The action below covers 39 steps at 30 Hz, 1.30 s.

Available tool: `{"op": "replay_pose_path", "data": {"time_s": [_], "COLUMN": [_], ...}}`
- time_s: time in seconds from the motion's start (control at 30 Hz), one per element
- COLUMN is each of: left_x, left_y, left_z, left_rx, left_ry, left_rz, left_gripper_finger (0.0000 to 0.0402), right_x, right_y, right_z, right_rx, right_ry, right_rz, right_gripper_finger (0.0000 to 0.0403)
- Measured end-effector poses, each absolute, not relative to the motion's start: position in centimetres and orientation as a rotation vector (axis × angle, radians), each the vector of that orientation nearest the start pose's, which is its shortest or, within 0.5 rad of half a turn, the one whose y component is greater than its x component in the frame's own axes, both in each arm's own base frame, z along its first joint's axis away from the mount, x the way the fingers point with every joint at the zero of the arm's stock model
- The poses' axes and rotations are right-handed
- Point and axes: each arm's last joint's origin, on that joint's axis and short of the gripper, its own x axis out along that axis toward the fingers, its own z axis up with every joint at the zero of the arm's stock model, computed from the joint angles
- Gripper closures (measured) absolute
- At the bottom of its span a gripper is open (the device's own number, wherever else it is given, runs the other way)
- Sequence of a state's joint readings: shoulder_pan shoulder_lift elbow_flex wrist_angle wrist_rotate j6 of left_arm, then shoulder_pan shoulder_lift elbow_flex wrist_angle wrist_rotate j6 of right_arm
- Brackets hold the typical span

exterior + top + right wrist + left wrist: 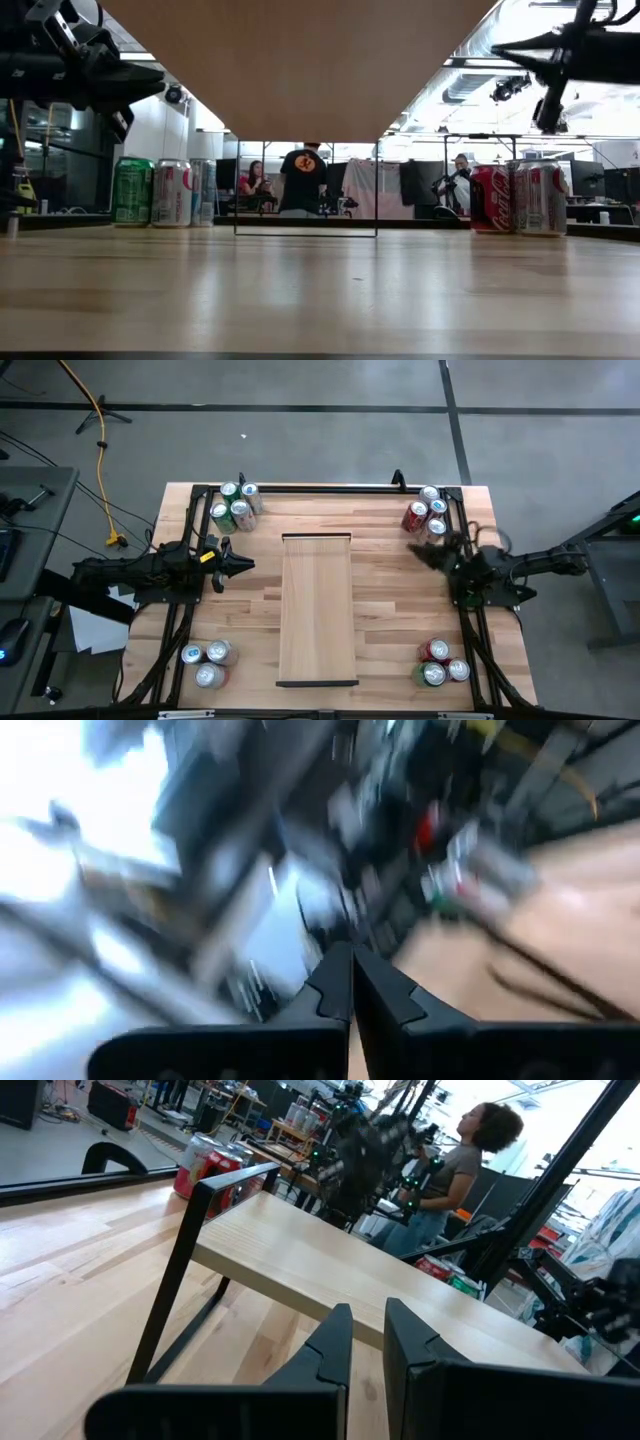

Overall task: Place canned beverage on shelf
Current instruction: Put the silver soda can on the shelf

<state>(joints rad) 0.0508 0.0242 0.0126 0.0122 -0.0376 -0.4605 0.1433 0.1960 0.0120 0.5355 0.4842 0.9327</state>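
Observation:
The shelf [317, 608], a long pale wooden board with a dark lip at each short end, stands raised on thin dark legs [236, 180] in the middle of the table; its underside [300, 60] fills the top of the low view. Canned beverages stand in groups at the far left [235, 507], far right [427, 510], near left [207, 660] and near right [438, 662]. My left gripper [245, 565] hovers left of the shelf, pointing at it, empty, its fingers [335, 1335] a narrow gap apart. My right gripper [420, 552] is shut and empty, just near the far right cans.
A dark frame runs along the table's edges [320, 488]. In the low view green and silver cans [160, 192] stand at the left and red cans [520, 198] at the right. People are in the room behind [303, 180]. Bare tabletop lies on both sides of the shelf.

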Motion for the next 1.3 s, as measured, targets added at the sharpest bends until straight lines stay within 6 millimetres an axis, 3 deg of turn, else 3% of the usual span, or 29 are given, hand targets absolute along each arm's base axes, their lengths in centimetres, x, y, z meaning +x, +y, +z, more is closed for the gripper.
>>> {"op": "replay_pose_path", "data": {"time_s": [0.17,0.33,0.5,0.77,0.93,1.3], "left_x": [9.8,9.8,9.8,9.8,9.8,9.8], "left_y": [0.6,0.6,0.6,0.6,0.6,0.6], "left_z": [16.7,16.7,16.7,16.7,16.7,16.7], "left_rx": [-0.46,-0.46,-0.46,-0.46,-0.46,-0.46], "left_ry": [-0.021,-0.021,-0.021,-0.021,-0.021,-0.021], "left_rz": [0.087,0.087,0.087,0.086,0.087,0.087], "left_gripper_finger": [0.0401,0.0401,0.0401,0.0401,0.0401,0.0401], "right_x": [9.2,9.5,10.6,8.7,9.0,12.6], "right_y": [-0.2,-0.3,-0.5,-2.1,-2.9,-6.9], "right_z": [22.2,26.2,30.7,34.9,35.5,31.7], "right_rx": [0.984,0.886,0.711,0.738,0.802,0.866], "right_ry": [-0.719,-0.747,-0.449,0.129,0.395,0.855], "right_rz": [-0.16,-0.203,-0.471,-0.906,-1.125,-1.411], "right_gripper_finger": [0.0402,0.0399,0.034,0.0148,0.0086,0.008]}}
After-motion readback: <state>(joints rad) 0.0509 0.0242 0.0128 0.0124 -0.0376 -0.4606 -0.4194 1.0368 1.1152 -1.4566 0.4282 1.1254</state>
